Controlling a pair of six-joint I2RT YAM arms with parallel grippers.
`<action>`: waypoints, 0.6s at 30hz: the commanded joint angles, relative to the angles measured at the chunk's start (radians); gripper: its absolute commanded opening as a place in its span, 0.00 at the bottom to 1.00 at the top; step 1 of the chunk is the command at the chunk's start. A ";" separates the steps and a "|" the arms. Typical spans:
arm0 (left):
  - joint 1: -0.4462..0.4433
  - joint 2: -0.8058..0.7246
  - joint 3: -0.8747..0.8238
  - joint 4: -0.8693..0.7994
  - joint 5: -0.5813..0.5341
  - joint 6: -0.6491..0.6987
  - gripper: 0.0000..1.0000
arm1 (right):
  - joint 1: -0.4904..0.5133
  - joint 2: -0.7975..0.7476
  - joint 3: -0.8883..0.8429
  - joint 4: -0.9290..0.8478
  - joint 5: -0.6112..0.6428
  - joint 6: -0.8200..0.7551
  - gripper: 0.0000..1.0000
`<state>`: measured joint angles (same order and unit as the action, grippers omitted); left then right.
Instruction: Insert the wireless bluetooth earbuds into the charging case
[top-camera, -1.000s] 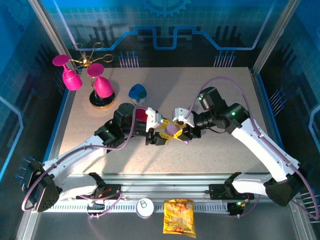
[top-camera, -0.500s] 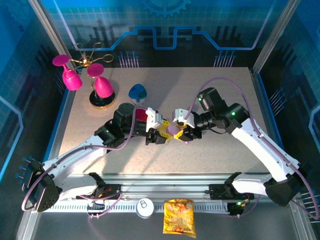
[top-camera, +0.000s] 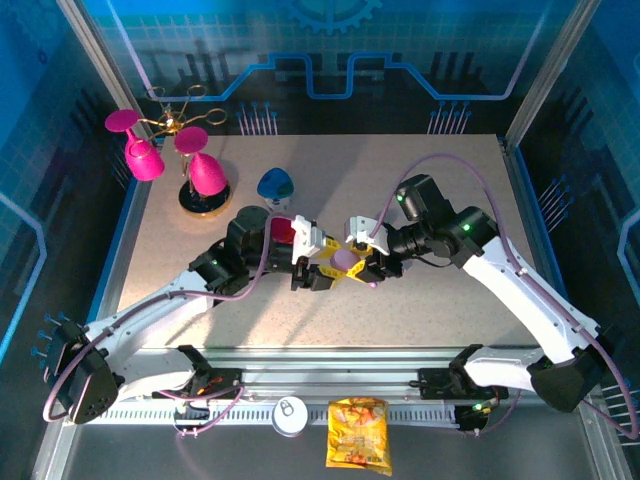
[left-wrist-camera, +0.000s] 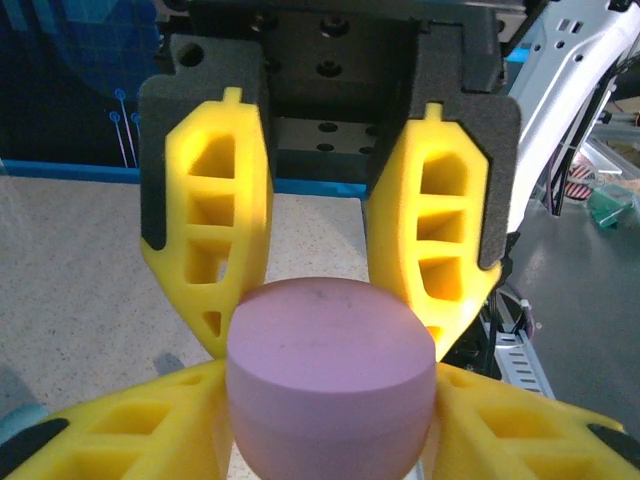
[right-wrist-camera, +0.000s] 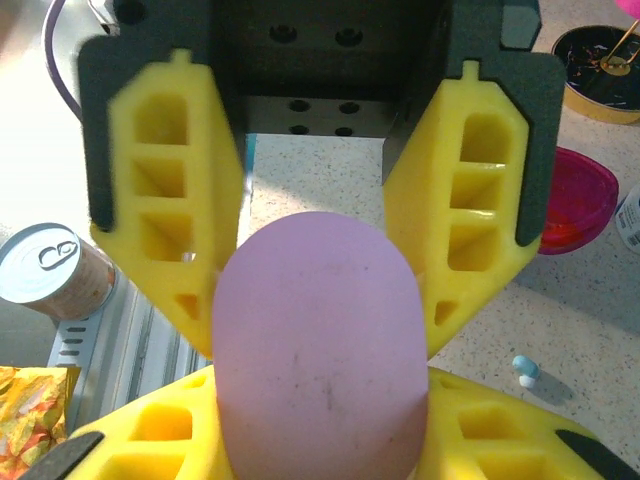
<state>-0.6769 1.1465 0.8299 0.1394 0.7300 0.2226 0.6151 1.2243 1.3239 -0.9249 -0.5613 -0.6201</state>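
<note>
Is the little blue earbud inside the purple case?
No, the blue earbud lies on the table, apart from the purple case.

No text can be read; the print on the snack bag is too small.

The top camera looks down from high behind the near edge, over the whole counter. Each wrist camera sits very close, and the two face each other across the same purple case.
</note>
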 joint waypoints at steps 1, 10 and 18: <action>-0.007 -0.003 0.035 0.006 0.031 0.015 0.42 | 0.011 -0.011 0.003 0.017 -0.037 0.010 0.20; -0.007 -0.011 0.020 0.023 0.030 0.014 0.26 | 0.006 -0.054 -0.024 0.075 -0.035 0.022 0.49; -0.006 -0.035 0.008 0.034 0.017 0.007 0.24 | -0.046 -0.103 -0.072 0.162 -0.036 0.073 0.82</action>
<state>-0.6773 1.1393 0.8299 0.1474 0.7307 0.2348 0.5880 1.1400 1.2724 -0.8181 -0.5724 -0.5762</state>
